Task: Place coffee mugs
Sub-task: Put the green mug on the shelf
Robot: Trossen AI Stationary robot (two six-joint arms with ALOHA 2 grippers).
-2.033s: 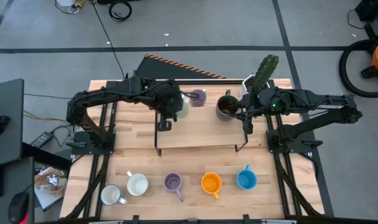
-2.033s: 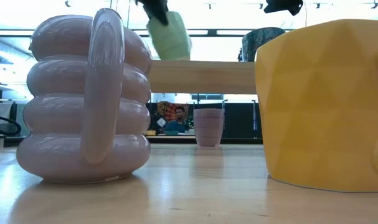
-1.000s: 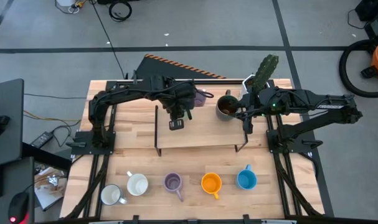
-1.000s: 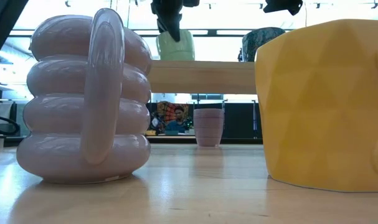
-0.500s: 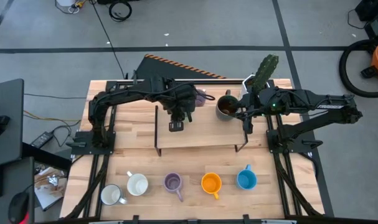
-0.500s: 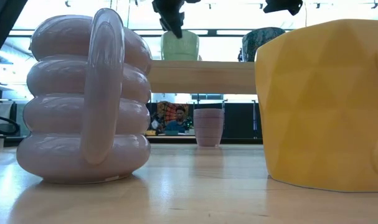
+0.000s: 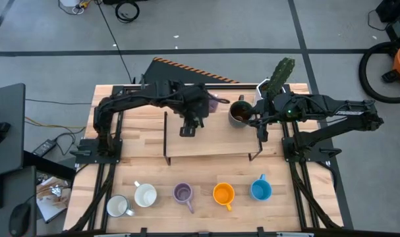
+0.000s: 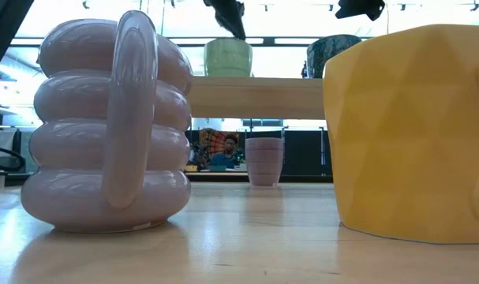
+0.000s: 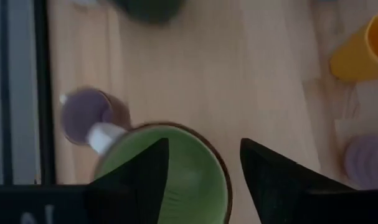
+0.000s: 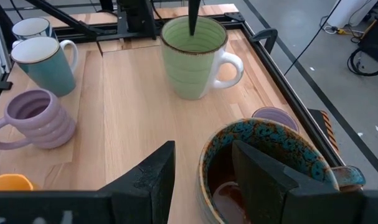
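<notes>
A green mug (image 8: 228, 57) with a white handle (image 10: 231, 67) stands upright by its base on the raised wooden shelf (image 8: 255, 96). My left gripper (image 9: 204, 180) hangs open just over its rim, one finger (image 10: 192, 18) above the opening and the other outside; the high view hides the mug under this gripper (image 7: 195, 117). A dark brown mug (image 10: 263, 162) with a teal rim stands on the shelf's right part (image 7: 239, 113). My right gripper (image 10: 204, 180) is open above its rim.
Along the table's near edge stand two white mugs (image 7: 117, 206) (image 7: 145, 195), a ribbed lilac one (image 7: 182, 193), an orange one (image 7: 223, 193) and a blue one (image 7: 260, 189). Another lilac mug (image 7: 211, 102) sits behind the shelf. A cactus pot (image 7: 279, 76) stands far right.
My left gripper has opened, let go of the green mug and shifted a little while rolling. The mug, slightly tilted a second ago, now stands upright on the shelf.
</notes>
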